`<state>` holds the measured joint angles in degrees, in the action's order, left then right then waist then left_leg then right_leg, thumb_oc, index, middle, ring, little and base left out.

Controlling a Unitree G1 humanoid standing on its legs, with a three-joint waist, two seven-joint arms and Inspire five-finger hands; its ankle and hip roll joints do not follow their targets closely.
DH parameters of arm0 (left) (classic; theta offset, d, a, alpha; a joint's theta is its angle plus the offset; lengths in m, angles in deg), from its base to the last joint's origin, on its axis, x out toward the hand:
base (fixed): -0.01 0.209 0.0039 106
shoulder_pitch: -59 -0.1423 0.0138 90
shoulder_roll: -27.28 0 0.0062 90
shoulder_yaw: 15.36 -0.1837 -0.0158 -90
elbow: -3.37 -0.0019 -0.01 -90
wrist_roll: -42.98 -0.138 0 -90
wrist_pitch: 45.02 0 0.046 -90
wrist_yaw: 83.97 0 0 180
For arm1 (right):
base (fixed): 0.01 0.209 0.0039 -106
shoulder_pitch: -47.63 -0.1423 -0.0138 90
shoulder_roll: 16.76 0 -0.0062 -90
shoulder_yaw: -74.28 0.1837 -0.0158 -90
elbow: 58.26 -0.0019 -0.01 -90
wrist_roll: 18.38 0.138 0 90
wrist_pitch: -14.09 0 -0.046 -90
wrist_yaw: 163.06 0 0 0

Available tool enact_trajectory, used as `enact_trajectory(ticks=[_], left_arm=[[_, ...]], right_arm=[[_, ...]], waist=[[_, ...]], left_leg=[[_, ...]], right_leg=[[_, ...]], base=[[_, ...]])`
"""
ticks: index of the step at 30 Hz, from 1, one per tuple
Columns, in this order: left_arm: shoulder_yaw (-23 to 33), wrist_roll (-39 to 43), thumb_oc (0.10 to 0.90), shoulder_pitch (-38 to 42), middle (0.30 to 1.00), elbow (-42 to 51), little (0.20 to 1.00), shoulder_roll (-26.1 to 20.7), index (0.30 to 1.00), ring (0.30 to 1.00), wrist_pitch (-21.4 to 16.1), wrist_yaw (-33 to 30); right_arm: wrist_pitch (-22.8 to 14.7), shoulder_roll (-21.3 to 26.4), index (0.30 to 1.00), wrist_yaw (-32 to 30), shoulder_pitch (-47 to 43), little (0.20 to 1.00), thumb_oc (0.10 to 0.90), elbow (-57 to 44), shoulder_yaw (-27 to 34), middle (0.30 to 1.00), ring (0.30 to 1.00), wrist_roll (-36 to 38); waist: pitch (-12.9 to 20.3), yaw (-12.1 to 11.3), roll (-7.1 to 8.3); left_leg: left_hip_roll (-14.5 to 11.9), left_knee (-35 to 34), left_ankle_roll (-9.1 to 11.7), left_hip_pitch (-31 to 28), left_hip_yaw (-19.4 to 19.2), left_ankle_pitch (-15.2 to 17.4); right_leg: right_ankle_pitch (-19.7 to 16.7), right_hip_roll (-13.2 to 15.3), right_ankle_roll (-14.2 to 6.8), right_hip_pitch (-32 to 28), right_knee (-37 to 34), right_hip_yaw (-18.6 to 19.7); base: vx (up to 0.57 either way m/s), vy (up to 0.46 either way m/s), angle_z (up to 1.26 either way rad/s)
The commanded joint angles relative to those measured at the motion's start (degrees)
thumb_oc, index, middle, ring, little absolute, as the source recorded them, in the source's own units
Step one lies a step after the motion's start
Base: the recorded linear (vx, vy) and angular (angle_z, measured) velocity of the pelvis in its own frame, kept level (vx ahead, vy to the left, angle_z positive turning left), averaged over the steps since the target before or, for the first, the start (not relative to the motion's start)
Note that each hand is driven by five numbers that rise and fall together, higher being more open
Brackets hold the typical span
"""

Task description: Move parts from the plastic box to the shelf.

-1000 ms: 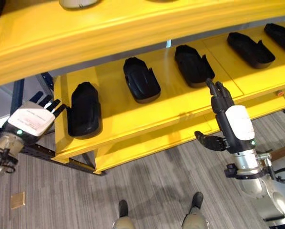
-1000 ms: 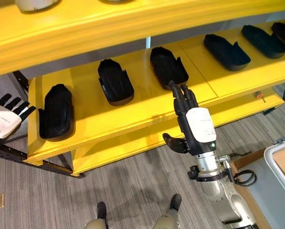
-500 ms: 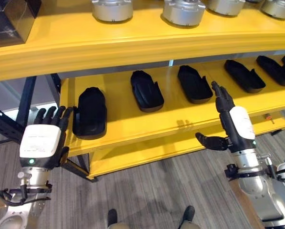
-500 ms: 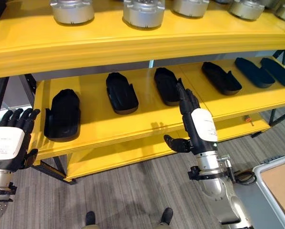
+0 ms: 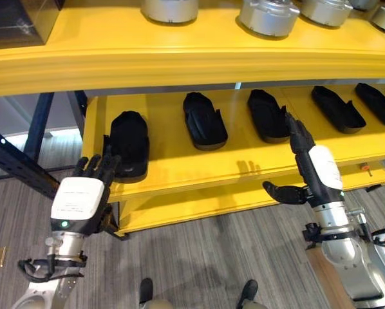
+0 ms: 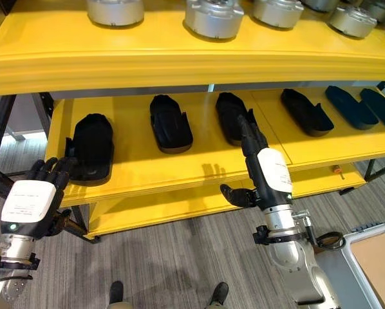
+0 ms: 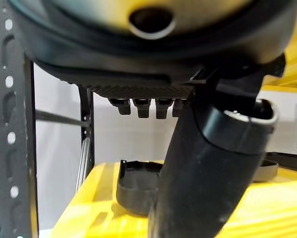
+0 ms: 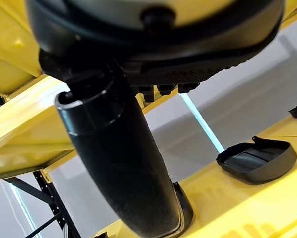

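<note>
a workshop or factory storeroom, by the look of it; a yellow shelf on a dark perforated steel frame stands on grey plank-patterned floor; black moulded parts lie in a spaced row along the middle shelf, all of one shape; silver metal castings sit in a row on the top shelf; at the lower right corner a grey plastic box with what may be a cardboard sheet inside, though only its edge is in view; nothing domestic about the fittings
</note>
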<state>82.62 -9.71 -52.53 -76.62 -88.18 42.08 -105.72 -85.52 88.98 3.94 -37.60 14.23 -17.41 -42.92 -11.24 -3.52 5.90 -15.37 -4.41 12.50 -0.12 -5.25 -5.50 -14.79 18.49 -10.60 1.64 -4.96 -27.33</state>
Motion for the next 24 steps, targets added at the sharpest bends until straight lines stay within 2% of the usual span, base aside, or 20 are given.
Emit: enact_trajectory(ticks=[1, 5, 6, 7, 8, 11, 12, 13, 14, 16, 17, 24], left_arm=[[4.8, -2.1, 0.9, 5.3, 1.0, 1.5, 1.0, -4.2, 1.0, 1.0, 0.6, -2.2], [4.9, -2.3, 0.9, 4.4, 1.0, 0.2, 1.0, -4.8, 1.0, 1.0, 0.7, -2.1], [4.9, -2.3, 0.9, 4.3, 1.0, 0.1, 1.0, -4.9, 1.0, 1.0, 0.6, -1.9], [4.9, -2.3, 0.9, 4.2, 1.0, 0.1, 1.0, -4.9, 1.0, 1.0, 0.6, -2.0], [4.8, -2.3, 0.9, 4.1, 1.0, -0.1, 1.0, -5.0, 1.0, 1.0, 0.6, -2.0], [4.0, -2.5, 0.9, 4.0, 1.0, -0.4, 1.0, -5.5, 1.0, 1.0, 0.3, -1.6], [3.3, -2.6, 0.9, 3.9, 1.0, -0.8, 1.0, -5.7, 1.0, 1.0, 0.0, -1.2], [3.2, -2.6, 0.9, 3.9, 1.0, -0.9, 1.0, -5.7, 1.0, 1.0, 0.0, -1.2], [2.4, -2.8, 0.9, 4.1, 1.0, -1.3, 1.0, -5.9, 1.0, 1.0, -0.2, -1.0], [1.4, -2.8, 0.9, 4.3, 1.0, -2.0, 1.0, -6.1, 1.0, 1.0, -0.4, -0.6], [1.0, -3.0, 0.9, 4.4, 1.0, -2.5, 1.0, -6.1, 1.0, 1.0, -0.3, -0.4], [-3.3, -3.4, 0.9, 7.6, 1.0, -5.4, 1.0, -5.9, 1.0, 1.0, -0.1, -0.1]], right_arm=[[-3.1, 0.6, 1.0, -3.7, -5.9, 1.0, 0.9, -8.0, 4.9, 1.0, 1.0, 0.9], [-3.2, 0.6, 1.0, -3.6, -5.9, 1.0, 0.9, -8.6, 5.0, 1.0, 1.0, 0.9], [-3.2, 0.6, 1.0, -3.5, -6.0, 1.0, 0.9, -8.7, 5.1, 1.0, 1.0, 0.9], [-3.2, 0.6, 1.0, -3.5, -5.9, 1.0, 0.9, -8.7, 5.0, 1.0, 1.0, 0.9], [-3.3, 0.6, 1.0, -3.5, -6.0, 1.0, 0.9, -8.7, 5.1, 1.0, 1.0, 1.0], [-3.3, 0.5, 1.0, -3.5, -6.1, 1.0, 0.9, -8.9, 4.9, 1.0, 1.0, 1.0], [-3.2, 0.6, 1.0, -3.5, -6.2, 1.0, 0.9, -8.9, 4.9, 1.0, 1.0, 0.8], [-3.2, 0.6, 1.0, -3.5, -6.1, 1.0, 0.9, -8.9, 4.9, 1.0, 1.0, 0.8], [-3.2, 0.7, 1.0, -3.6, -6.3, 1.0, 0.9, -8.9, 4.9, 1.0, 1.0, 0.7], [-3.1, 0.7, 1.0, -3.8, -6.5, 1.0, 0.9, -9.0, 4.8, 1.0, 1.0, 0.5], [-3.1, 0.7, 1.0, -3.8, -6.6, 1.0, 0.9, -9.0, 4.8, 1.0, 1.0, 0.4], [-2.8, 1.0, 1.0, -4.4, -6.9, 1.0, 0.9, -9.0, 4.4, 1.0, 1.0, 0.0]], waist=[[-2.2, -0.7, 1.33], [-2.9, -1.6, 2.07], [-2.7, -1.6, 2.17], [-3.0, -1.8, 2.19], [-2.9, -1.7, 2.29], [-3.2, -2.1, 2.62], [-3.2, -2.1, 2.67], [-3.4, -2.3, 2.69], [-3.3, -2.1, 2.79], [-3.8, -2.4, 2.92], [-3.6, -2.3, 2.87], [-4.1, -1.9, 3.23]], left_leg=[[3.3, -0.6, -5.1, -2.4, -2.6, 3.1], [3.1, -0.6, -5.0, -1.8, -2.3, 3.0], [2.9, -0.6, -4.8, -2.0, -1.6, 3.7], [3.0, -0.6, -5.0, -1.7, -2.2, 3.0], [2.8, -0.6, -4.8, -1.9, -1.6, 3.8], [3.2, -0.6, -5.1, -1.3, -2.0, 3.0], [3.1, -0.5, -4.9, -1.5, -1.3, 3.7], [3.3, -0.6, -5.1, -1.2, -1.9, 3.0], [3.2, -0.5, -5.0, -1.3, -1.2, 3.6], [3.4, -0.5, -5.2, -0.9, -1.7, 2.9], [3.2, -0.5, -4.9, -1.2, -1.1, 3.7], [3.1, -0.5, -4.9, -0.9, -1.2, 3.6]], right_leg=[[9.4, -2.8, -0.4, -7.7, 2.4, -4.3], [9.3, -3.0, -0.4, -7.6, 2.3, -4.7], [9.9, -3.4, -1.0, -8.0, 2.2, -3.7], [9.3, -3.1, -0.5, -7.6, 2.4, -4.7], [9.9, -3.4, -1.0, -8.0, 2.2, -3.7], [9.1, -3.0, -0.5, -7.6, 2.3, -5.0], [9.7, -3.3, -1.1, -7.9, 2.2, -4.1], [9.0, -3.0, -0.5, -7.5, 2.3, -5.2], [9.6, -3.2, -1.1, -7.9, 2.2, -4.1], [9.0, -3.0, -0.5, -7.4, 2.4, -5.3], [9.8, -3.3, -1.1, -7.8, 2.2, -4.1], [9.5, -3.5, -1.0, -7.5, 1.9, -4.0]], base=[[0.0, 0.0, 0.0], [0.0, -0.013, 0.0], [0.0, 0.0, 0.0], [0.05, -0.024, 0.0], [-0.07, 0.012, 0.01], [0.0, 0.004, 0.06], [-0.07, 0.027, 0.11], [0.04, 0.003, 0.12], [-0.02, 0.015, 0.08], [-0.01, 0.008, 0.02], [0.0, 0.0, 0.0], [0.0, 0.002, 0.0]])
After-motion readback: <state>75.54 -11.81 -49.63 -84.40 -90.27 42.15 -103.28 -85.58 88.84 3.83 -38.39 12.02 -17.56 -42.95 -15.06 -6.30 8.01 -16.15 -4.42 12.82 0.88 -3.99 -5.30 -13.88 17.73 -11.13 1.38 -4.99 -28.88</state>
